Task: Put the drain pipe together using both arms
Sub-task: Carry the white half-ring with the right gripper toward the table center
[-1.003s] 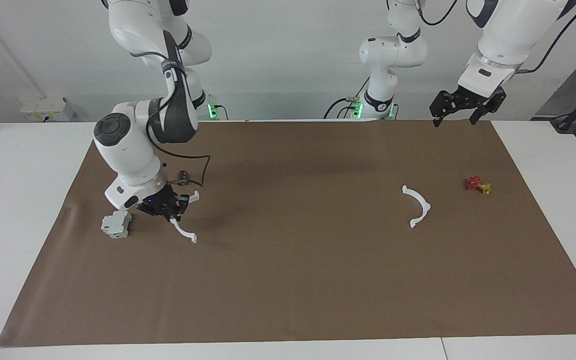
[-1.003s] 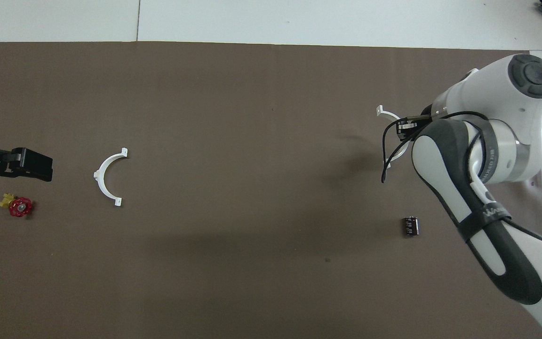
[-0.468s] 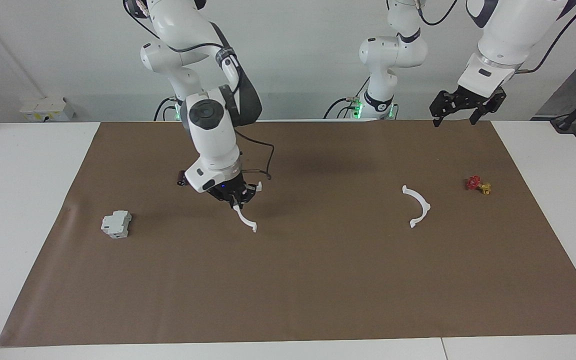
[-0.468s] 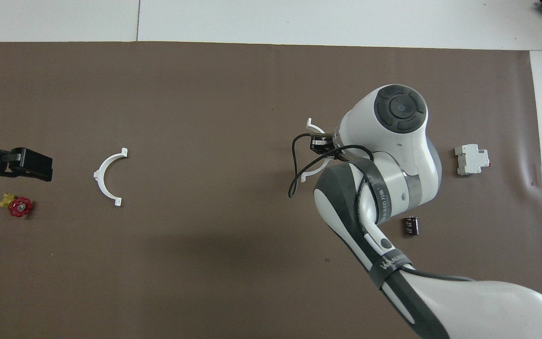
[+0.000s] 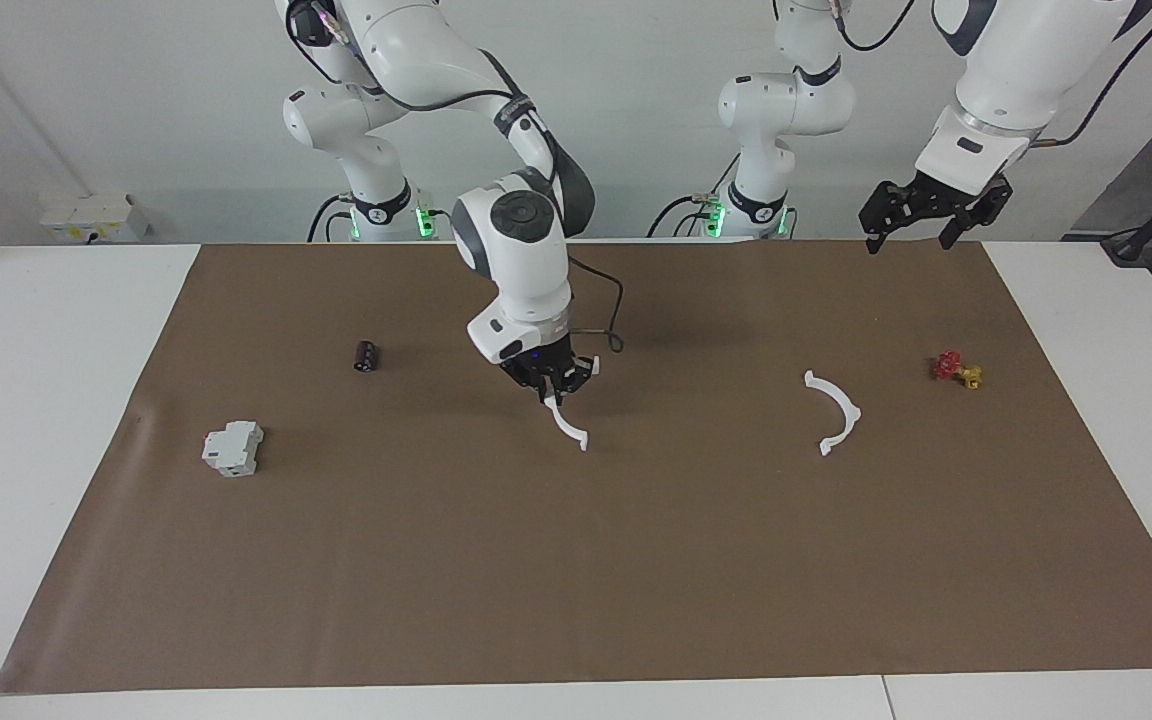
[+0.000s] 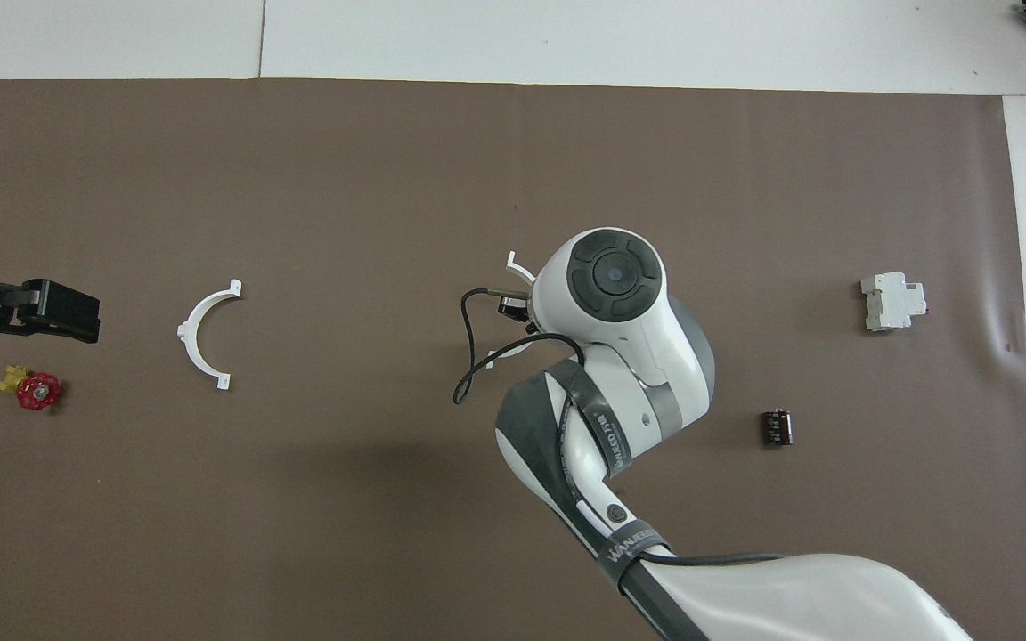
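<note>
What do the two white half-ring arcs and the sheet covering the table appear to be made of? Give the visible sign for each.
The held arc, clamped in the right gripper, and the lying arc look like thin moulded plastic: uniform matt white, crisp small end tabs. The brown sheet looks like matt paper or thin card: flat, no gloss, slight wrinkling at one edge; fabric cannot be excluded.

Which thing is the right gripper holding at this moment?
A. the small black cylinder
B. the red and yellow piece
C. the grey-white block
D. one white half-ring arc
D: in the facing view the right gripper is shut on a white half-ring arc above the mat's middle.
</note>
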You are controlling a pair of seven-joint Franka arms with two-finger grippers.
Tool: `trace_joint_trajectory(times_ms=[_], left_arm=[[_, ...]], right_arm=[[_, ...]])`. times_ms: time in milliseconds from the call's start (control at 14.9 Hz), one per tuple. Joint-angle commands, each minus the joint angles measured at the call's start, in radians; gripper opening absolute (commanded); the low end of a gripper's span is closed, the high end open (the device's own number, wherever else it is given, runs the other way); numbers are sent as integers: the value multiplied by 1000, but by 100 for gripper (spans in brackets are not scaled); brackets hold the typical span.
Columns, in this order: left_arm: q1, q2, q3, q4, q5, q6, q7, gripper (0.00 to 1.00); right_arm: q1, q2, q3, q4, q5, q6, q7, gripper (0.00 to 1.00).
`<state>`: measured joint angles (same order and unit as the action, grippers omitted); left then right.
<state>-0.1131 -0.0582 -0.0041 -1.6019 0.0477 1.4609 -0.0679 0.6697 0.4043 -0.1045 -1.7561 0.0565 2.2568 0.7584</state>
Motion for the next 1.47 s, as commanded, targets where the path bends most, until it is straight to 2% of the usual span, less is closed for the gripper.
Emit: trace_joint_trajectory(times_ms=[0, 401, 803, 1405], left_arm=[[-8, -15, 10, -10, -11, 12, -1, 100], [-8, -15, 10, -10, -11, 13, -1, 100], [-8, -15, 10, -12, -11, 12, -1, 100], [-8, -15, 10, -10, -11, 13, -1, 100]], right_arm=[[17, 31, -3, -2, -46, 47, -4, 0], [47, 60, -3, -13, -49, 66, -60, 0], [47, 54, -3, -59, -49, 115, -125, 0], [47, 50, 2, -82, -46, 128, -119, 0]])
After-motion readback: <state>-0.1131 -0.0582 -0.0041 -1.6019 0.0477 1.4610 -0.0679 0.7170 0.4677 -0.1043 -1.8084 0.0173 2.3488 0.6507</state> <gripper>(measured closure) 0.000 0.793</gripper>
